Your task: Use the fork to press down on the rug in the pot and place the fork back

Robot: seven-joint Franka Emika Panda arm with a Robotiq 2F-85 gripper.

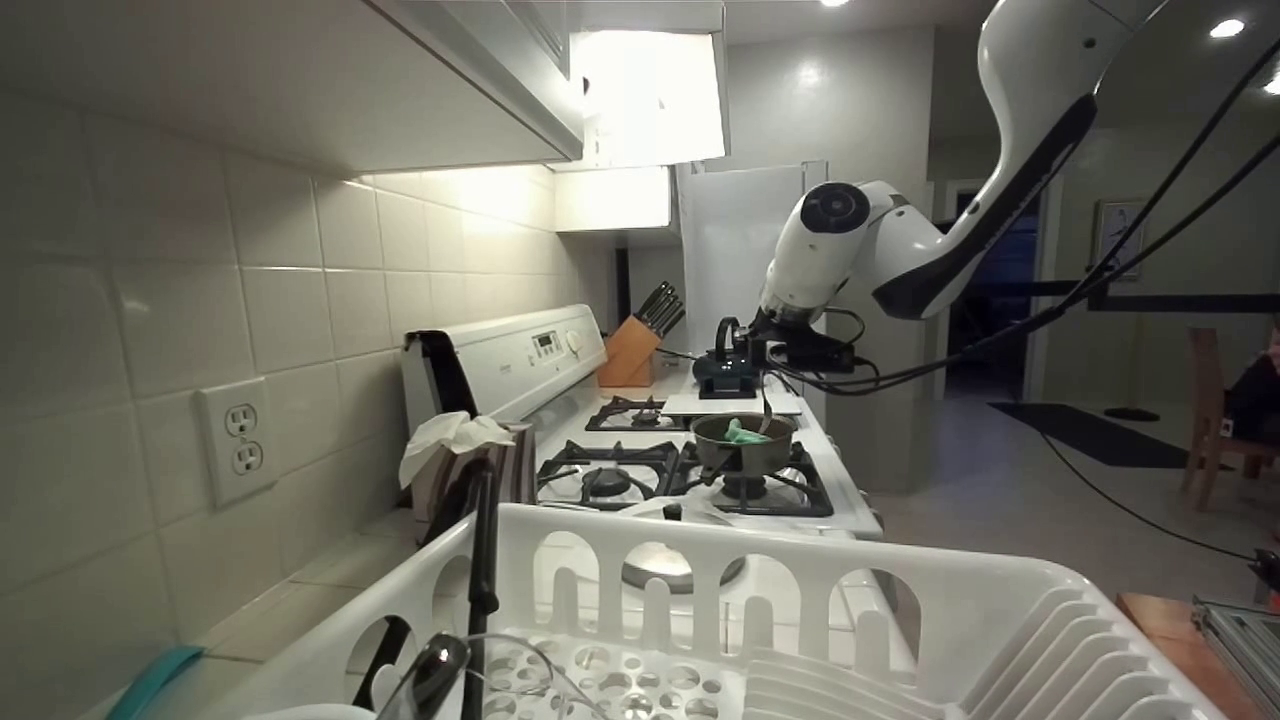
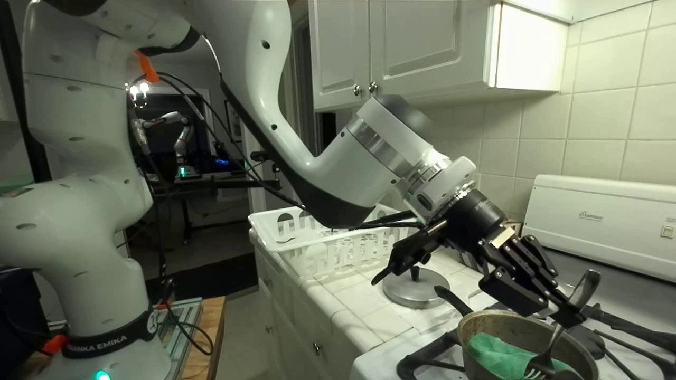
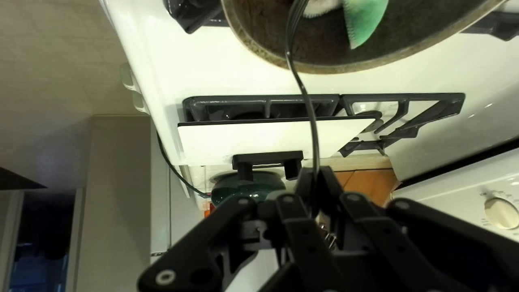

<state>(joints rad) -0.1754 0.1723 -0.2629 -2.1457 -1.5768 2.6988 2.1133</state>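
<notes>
The fork (image 2: 553, 340) is being grasped up on its handle, with the fingers (image 2: 569, 316) squeezing it from both sides and the tail end of the handle poking out just past them. The tines are hanging below the fingers, down inside the pot (image 2: 520, 324) and right by the green rug (image 2: 496, 352). Whether any pressing is being done isn't being made clear by these angles tbh.

Handling-wise: the fork is looking like plain metal, so light and stiff is being assumed, nothing fragile. The shiny surface is probably going to be slippery though. In the wrist view it's showing up thin, nearly edge-on between the fingers, so the flat faces are apparently being pinched, which is being rated as the right place to hold it. With that curved handle and a single pinch, a twist is being risked once the tines are being pushed into something.

The rug is looking like soft, thin cloth, bunched up below the fingers, so give and a bit of spring-back are being expected. No hard shove is being called for; straight down through the tines is being recommended.

The pot is sitting under the fingers on the burner grate (image 2: 404, 363) and is looking like metal too. Some sliding is being feared if its wall is being leaned on.
</notes>
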